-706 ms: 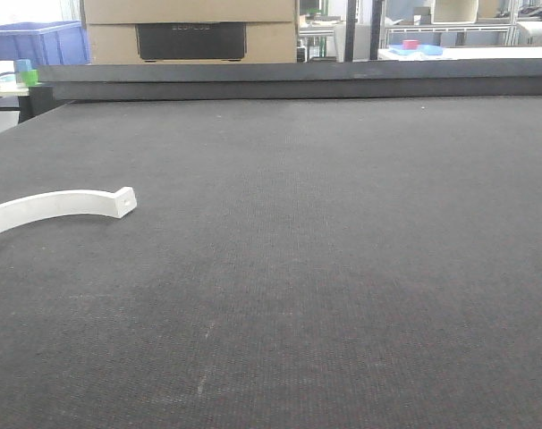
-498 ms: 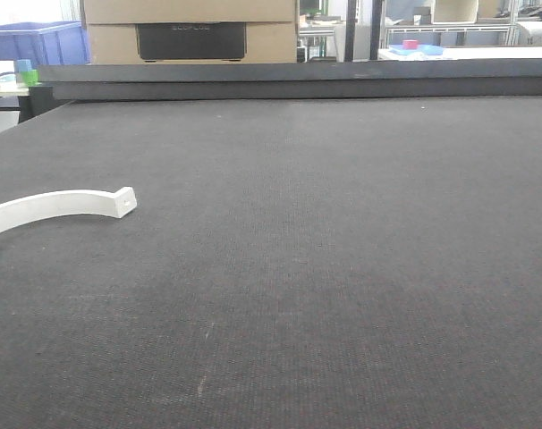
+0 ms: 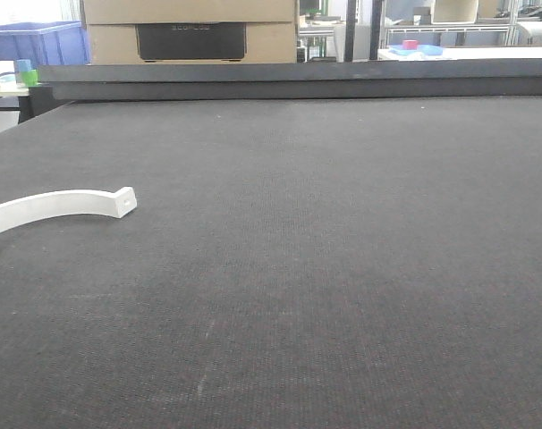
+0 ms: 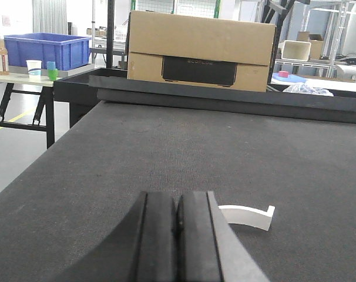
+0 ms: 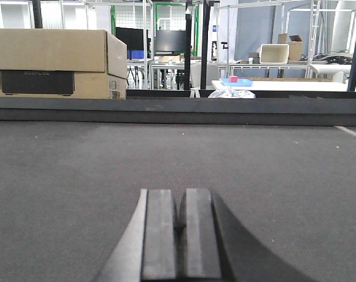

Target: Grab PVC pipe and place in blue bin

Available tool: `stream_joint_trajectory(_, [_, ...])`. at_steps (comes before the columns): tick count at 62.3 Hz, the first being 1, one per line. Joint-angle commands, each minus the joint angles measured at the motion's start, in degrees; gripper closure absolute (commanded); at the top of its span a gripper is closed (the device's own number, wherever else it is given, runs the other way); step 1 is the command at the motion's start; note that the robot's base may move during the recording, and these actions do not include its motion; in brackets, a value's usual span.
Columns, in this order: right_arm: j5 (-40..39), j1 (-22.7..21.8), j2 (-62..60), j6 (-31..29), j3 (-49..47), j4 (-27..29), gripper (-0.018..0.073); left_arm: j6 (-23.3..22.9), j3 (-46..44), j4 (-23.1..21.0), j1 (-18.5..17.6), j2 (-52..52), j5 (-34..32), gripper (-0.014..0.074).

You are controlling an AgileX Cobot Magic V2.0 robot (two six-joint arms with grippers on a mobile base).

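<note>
The PVC pipe (image 3: 61,205), a slim white arc with a squared end and a small hole, lies flat on the dark table (image 3: 325,232) at the left edge of the front view. Its end also shows in the left wrist view, the PVC pipe (image 4: 248,215) just right of my left gripper (image 4: 177,202), which is shut on nothing and low over the table. My right gripper (image 5: 179,202) is shut too, with nothing between its fingers. A blue bin (image 4: 46,49) stands on a side table far beyond the table's left corner. It also shows in the front view, blue bin (image 3: 34,42).
A cardboard box (image 3: 190,31) sits behind the raised black rail (image 3: 298,80) at the table's far edge. Small cups (image 4: 40,69) and a bottle (image 4: 0,57) stand by the bin. Shelves and benches fill the background at the right.
</note>
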Motion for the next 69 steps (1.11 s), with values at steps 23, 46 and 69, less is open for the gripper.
stream_joint_trajectory(23, [-16.0, -0.3, -0.2, -0.1, -2.3, -0.2, 0.0728, 0.2, -0.9, -2.2, -0.1, -0.3, -15.6, 0.0707])
stream_joint_trajectory(46, [-7.0, -0.3, 7.2, -0.1, -21.3, -0.2, 0.0728, 0.4, -20.9, -2.6, -0.1, 9.2, -12.6, 0.0707])
stream_joint_trajectory(69, [25.5, -0.3, 27.6, -0.1, -45.9, -0.2, 0.0728, 0.4, -49.5, -1.9, -0.1, 35.5, 21.0, 0.0707])
